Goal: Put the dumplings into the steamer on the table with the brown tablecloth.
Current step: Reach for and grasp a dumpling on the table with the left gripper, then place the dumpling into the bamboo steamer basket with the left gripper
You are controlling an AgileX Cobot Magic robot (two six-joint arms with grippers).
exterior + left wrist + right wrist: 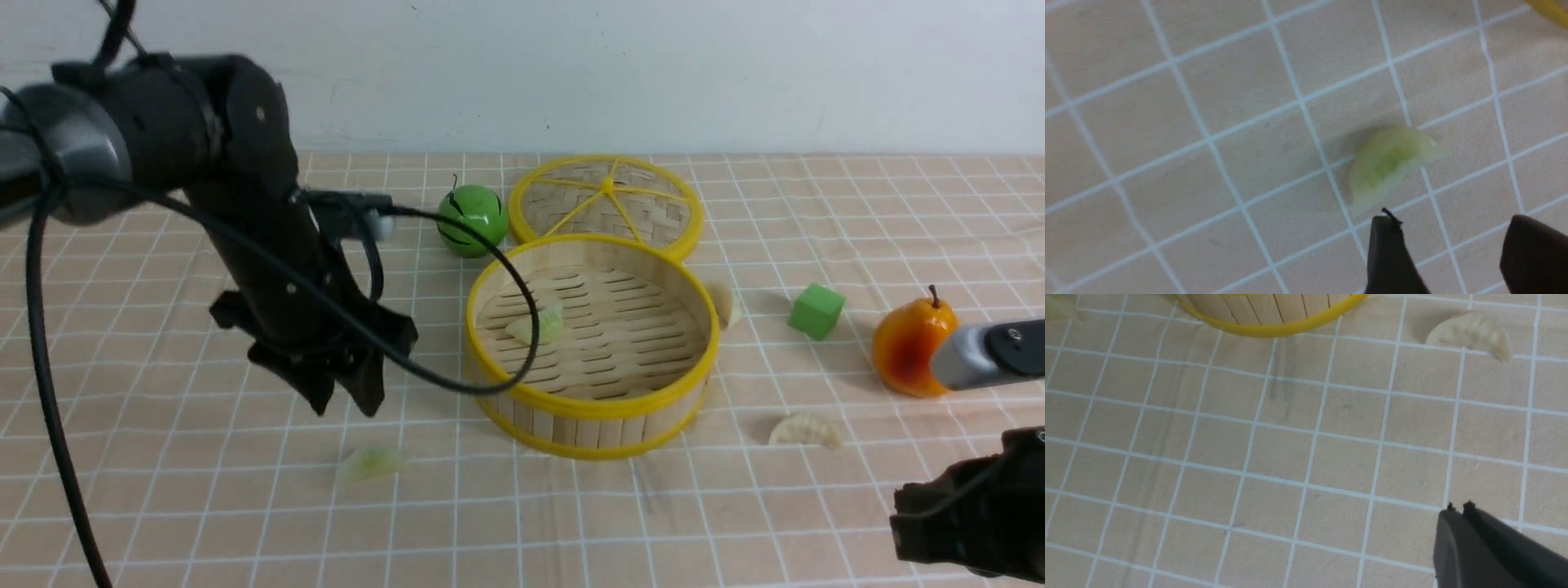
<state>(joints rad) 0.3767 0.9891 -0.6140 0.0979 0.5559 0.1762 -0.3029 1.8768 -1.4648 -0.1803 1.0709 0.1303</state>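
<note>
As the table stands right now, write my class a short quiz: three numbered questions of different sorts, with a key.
1. True or false: the round lid is covering the steamer.

2. Multiple choice: which tool is open above the green dumpling on the tablecloth?
a) the left tool
b) the right tool
c) both
d) neither

3. Fill in the blank: the green cube lies between the steamer and the ______ fruit.

Key: 1. false; 2. a; 3. orange
</note>
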